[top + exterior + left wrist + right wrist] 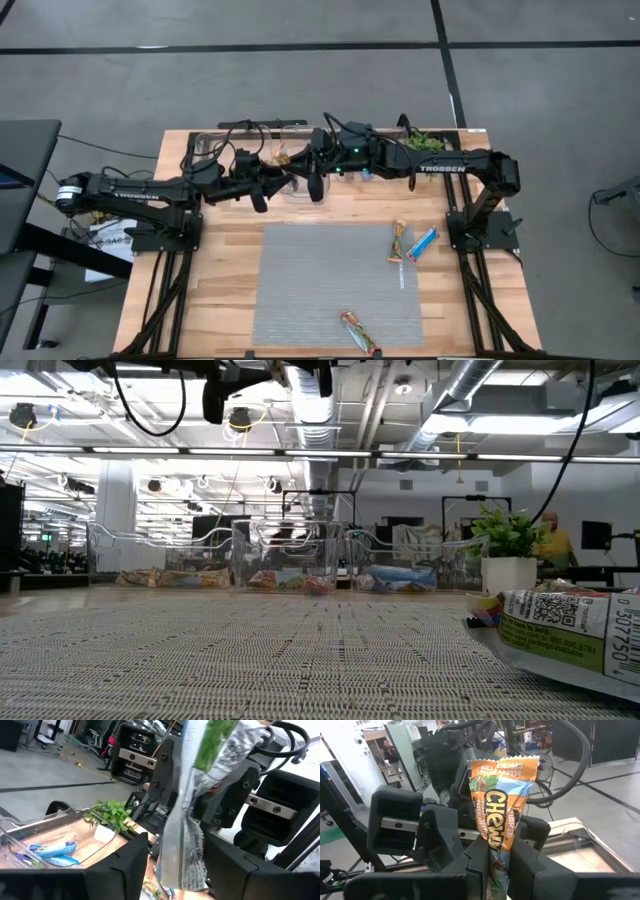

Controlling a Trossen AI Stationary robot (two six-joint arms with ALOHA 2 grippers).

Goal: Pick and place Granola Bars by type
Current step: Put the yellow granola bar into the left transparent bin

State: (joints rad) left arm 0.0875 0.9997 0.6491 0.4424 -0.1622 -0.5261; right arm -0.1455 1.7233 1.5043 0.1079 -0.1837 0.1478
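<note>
right claw (497,862) pinches a bar (501,812); left claw (172,865) seemingly apart.

I'm seeing even, bright overhead light on the table (220,260), with only soft shadows. Ceiling strip lights (300,452) are glaring in the low view. The near wrapper (570,625) there is looking sharp, as is the close bar (192,810).
</note>
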